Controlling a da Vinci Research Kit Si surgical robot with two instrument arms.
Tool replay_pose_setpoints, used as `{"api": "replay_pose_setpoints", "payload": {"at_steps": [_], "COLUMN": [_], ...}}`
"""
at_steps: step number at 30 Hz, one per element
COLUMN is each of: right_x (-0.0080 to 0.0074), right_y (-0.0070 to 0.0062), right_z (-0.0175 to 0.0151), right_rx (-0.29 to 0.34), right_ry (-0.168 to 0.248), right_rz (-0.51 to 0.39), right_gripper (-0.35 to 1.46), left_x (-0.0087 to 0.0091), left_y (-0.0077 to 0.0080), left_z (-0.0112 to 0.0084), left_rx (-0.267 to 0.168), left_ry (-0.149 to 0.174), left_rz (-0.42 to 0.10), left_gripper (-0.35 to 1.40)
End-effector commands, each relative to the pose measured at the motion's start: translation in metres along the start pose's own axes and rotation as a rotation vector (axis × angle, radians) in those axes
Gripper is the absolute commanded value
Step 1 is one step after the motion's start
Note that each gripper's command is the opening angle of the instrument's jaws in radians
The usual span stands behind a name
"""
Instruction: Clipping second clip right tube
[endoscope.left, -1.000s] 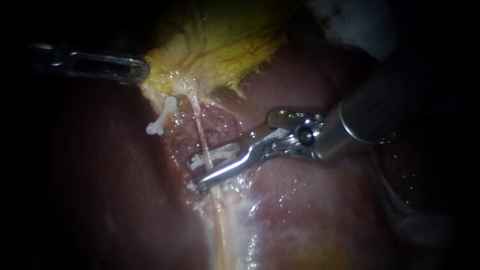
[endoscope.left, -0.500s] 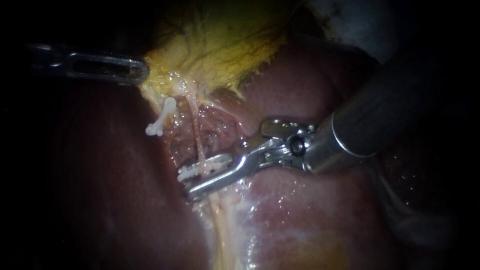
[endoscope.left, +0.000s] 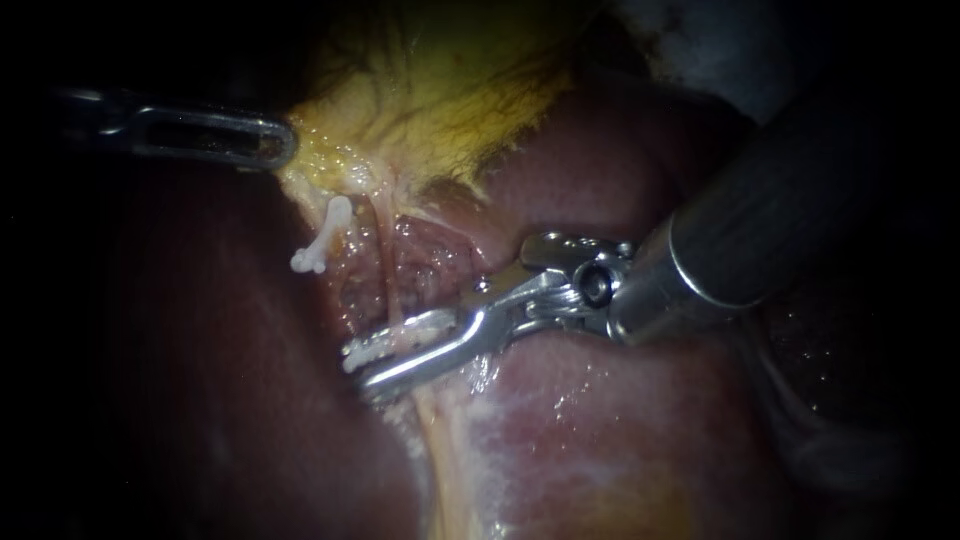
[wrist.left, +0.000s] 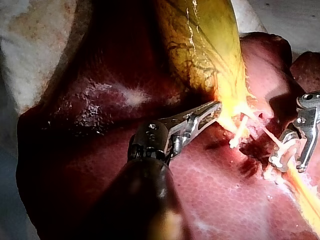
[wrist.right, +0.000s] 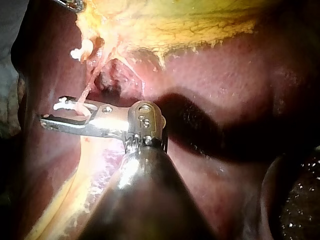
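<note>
In the endoscope view my right instrument reaches from the right edge to centre frame. Its jaws stand partly apart and hold an open clip that straddles the thin right tube, down and right of a seated clip. The right wrist view shows the gap between those jaws, with the tube crossing it. The left wrist view shows my left instrument, dim at the endoscope's upper left, closed on the gallbladder at its yellow neck above the liver.
</note>
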Motion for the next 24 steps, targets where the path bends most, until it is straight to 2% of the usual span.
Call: {"api": "replay_pose_setpoints", "payload": {"at_steps": [1,7,11,13,24], "right_x": [0.0000,0.0001,0.0002,0.0002,-0.0001], "right_y": [0.0000,0.0001,0.0002,0.0004,0.0009], "right_z": [0.0000,-0.0001,-0.0003,-0.0004,-0.0008], "right_rx": [-0.002,-0.016,-0.022,-0.027,-0.026], "right_ry": [0.003,0.023,0.027,0.027,0.021], "right_rz": [0.001,0.003,0.021,0.045,0.042], "right_gripper": [0.09,-0.13,-0.35,-0.35,-0.35], "left_x": [0.0000,0.0000,0.0000,0.0000,0.0000], "left_y": [0.0000,0.0000,0.0000,0.0000,0.0000], "left_z": [0.0000,0.0000,0.0000,0.0000,0.0001], "left_rx": [0.000,0.000,0.000,0.000,0.000], "left_ry": [0.000,0.000,0.000,0.000,0.000], "left_rz": [0.000,0.000,0.000,0.000,0.000], "left_gripper": [-0.35,-0.35,-0.35,-0.35,-0.35]}}
